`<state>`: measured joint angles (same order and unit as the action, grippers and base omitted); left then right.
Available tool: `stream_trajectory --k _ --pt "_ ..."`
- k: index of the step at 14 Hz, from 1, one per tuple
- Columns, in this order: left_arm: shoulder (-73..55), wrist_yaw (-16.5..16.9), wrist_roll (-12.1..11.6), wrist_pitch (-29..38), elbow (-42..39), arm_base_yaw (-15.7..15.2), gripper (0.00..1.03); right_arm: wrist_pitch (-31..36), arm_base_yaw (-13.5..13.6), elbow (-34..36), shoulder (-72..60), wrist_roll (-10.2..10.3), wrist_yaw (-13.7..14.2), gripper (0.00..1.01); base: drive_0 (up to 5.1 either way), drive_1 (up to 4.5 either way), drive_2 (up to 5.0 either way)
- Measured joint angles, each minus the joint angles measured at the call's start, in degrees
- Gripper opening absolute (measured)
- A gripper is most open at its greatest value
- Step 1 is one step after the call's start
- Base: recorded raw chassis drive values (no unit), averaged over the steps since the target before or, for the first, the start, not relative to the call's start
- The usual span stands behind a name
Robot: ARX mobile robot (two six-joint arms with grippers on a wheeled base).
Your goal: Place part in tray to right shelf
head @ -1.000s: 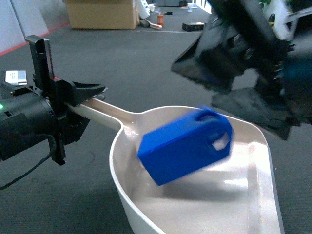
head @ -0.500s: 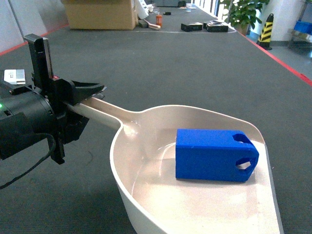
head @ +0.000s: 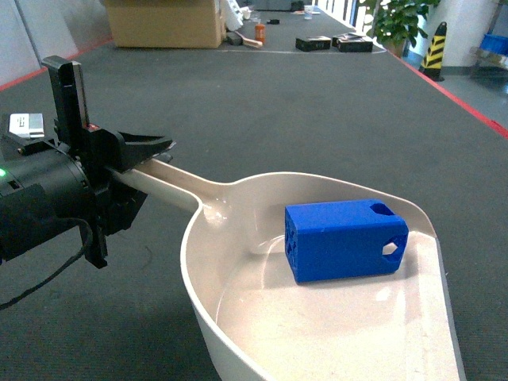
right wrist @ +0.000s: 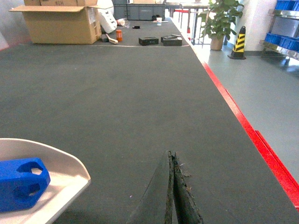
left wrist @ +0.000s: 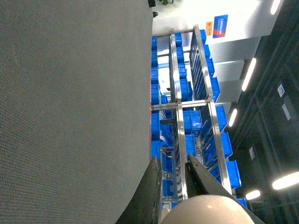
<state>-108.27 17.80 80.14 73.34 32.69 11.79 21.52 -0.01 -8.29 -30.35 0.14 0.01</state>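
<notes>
The bright-blue part (head: 345, 240) lies on its side inside the beige tray (head: 198, 262), toward the far right wall, with nothing touching it. My left gripper (head: 157, 149) is shut on the tray's long handle (head: 171, 181) and holds the tray above the floor. In the left wrist view its fingers (left wrist: 152, 186) flank the rounded handle end (left wrist: 210, 210). My right gripper (right wrist: 172, 158) is shut and empty, off to the right of the tray (right wrist: 70, 163) and the part (right wrist: 18, 186); it does not show in the head view. The right shelf shows at the top right of the head view and the right wrist view.
Dark grey carpet (head: 278, 111) spreads ahead, edged by a red line (right wrist: 261, 140). A cardboard box (head: 163, 22), small items and a potted plant (head: 393, 20) stand far back. Steel racks with blue crates (left wrist: 187, 116) show in the left wrist view.
A second ago my right gripper hung over the tray with the part tumbling below it. It has since left the head view, and the part has settled in the tray, turned slightly.
</notes>
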Motion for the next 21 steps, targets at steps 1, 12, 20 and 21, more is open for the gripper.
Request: stream_trajectory --k 1,12,20,21 --pt "0.0 0.0 0.0 0.0 0.0 0.0 0.13 -0.5 0.0 1.4 2.0 0.0 0.0 0.02 0.0 0.0 0.0" --pt "0.0 0.0 0.0 0.0 0.0 0.0 0.13 -9.4 0.0 7.6 18.3 0.0 0.0 0.02 0.0 0.0 0.0" --pt "0.0 0.0 0.0 0.0 0.0 0.0 0.13 -21.8 0.0 7.5 30.1 0.0 0.0 0.02 0.0 0.0 0.0" --pt "0.0 0.0 0.0 0.0 0.0 0.0 0.13 -21.7 0.0 7.5 30.1 0.0 0.0 0.02 0.0 0.0 0.0"
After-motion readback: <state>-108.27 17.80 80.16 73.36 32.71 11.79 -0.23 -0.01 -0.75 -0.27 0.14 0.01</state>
